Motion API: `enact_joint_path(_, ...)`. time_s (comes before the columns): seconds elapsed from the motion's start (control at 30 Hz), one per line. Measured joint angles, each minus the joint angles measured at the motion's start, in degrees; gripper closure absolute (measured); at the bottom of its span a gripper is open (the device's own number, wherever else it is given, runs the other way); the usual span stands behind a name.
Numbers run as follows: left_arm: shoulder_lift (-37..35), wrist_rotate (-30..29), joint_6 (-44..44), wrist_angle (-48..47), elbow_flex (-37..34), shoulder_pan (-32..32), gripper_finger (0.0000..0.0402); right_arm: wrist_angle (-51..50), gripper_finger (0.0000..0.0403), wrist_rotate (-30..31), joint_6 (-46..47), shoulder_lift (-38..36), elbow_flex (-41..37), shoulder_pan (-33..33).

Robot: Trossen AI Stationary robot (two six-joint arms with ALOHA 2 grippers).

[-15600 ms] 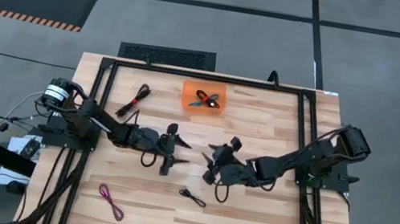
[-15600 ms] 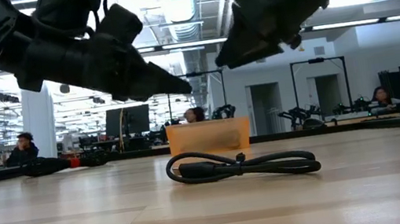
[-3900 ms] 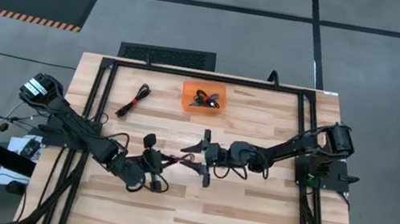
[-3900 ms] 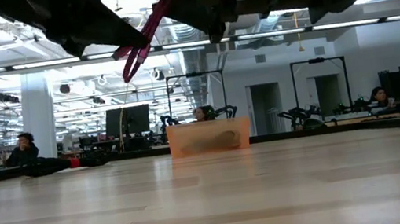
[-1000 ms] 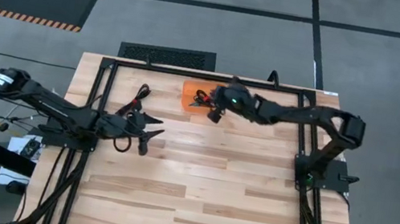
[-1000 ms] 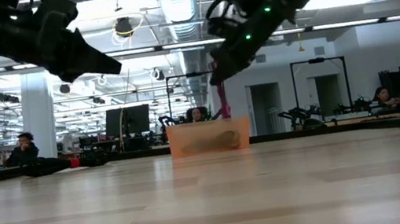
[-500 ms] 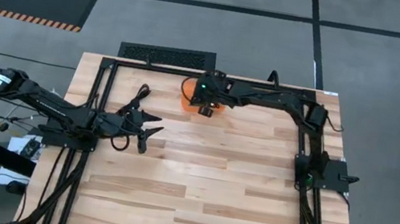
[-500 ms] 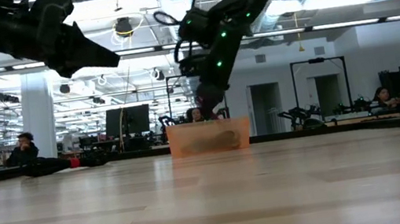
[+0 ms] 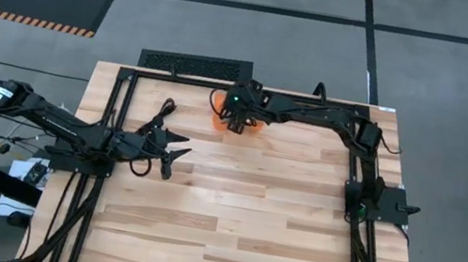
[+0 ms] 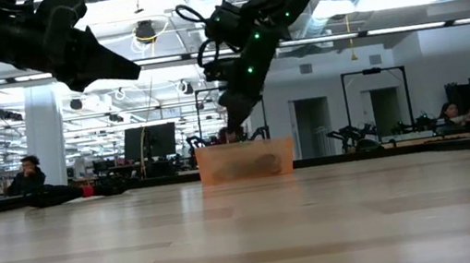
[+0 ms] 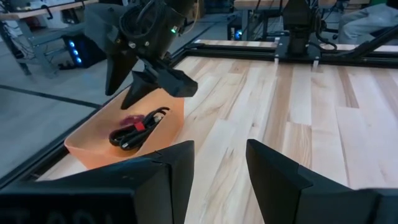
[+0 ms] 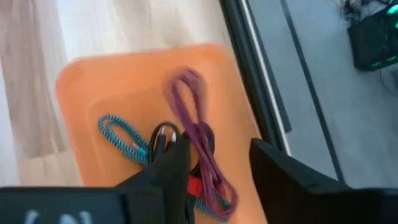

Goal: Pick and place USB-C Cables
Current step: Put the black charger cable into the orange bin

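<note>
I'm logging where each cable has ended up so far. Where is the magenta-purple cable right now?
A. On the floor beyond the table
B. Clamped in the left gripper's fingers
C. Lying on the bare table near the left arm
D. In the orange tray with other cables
D: in the right wrist view the magenta-purple cable lies inside the orange tray, across the teal-blue cable, with the right gripper open above it.

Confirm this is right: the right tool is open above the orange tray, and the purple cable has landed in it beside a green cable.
One detail is wrong: the cable beside the purple cable is teal-blue, not green, as the right wrist view shows. The rest holds: the right tool stands open over the orange tray, with the purple cable inside.
</note>
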Motion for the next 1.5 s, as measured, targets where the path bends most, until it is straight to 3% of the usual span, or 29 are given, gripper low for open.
enact_joint_path(0.17,0.0,0.13,-0.25,0.15,0.0,0.0,0.0265,1.12,0.0175,0.03,2.98,0.13,-0.02,0.02)
enact_joint_path(0.37,-1.51,0.67,-0.48,-0.47,0.0,-0.29,0.0265,4.76,0.0174,-1.17,7.71,-0.57,-0.06,1.17)
enact_joint_path(0.57,-9.38,-0.11,0.18,-6.07,0.0,-1.84,0.0265,15.65,0.0181,-13.92,13.46,-0.61,-0.04,3.65)
enact_joint_path(0.67,-14.9,-2.15,-0.94,-10.5,0.0,-2.66,0.0265,21.46,0.0182,-16.76,17.79,-0.61,-0.04,4.93)
enact_joint_path(0.97,-24.84,-7.35,-11.74,-25.98,0.02,-3.63,0.0265,24.22,0.0182,-15.86,19.06,-0.61,-0.04,11.67)
enact_joint_path(1.2,-25.15,-10.72,-18.46,-32.62,0.02,-3.61,0.0265,32.8,0.0182,-10.76,20.19,-0.61,-5.9,20.24)
enact_joint_path(1.37,-24.35,-11.13,-21.58,-35.04,0.02,-3.61,0.0265,37.89,0.0182,-3.47,21.87,-0.52,-10.72,23.98)
enact_joint_path(1.5,-24.36,-11.39,-22.85,-35.05,0.02,-3.61,0.0265,42.85,0.0182,-4.9,27.65,0.93,-12.03,23.1)
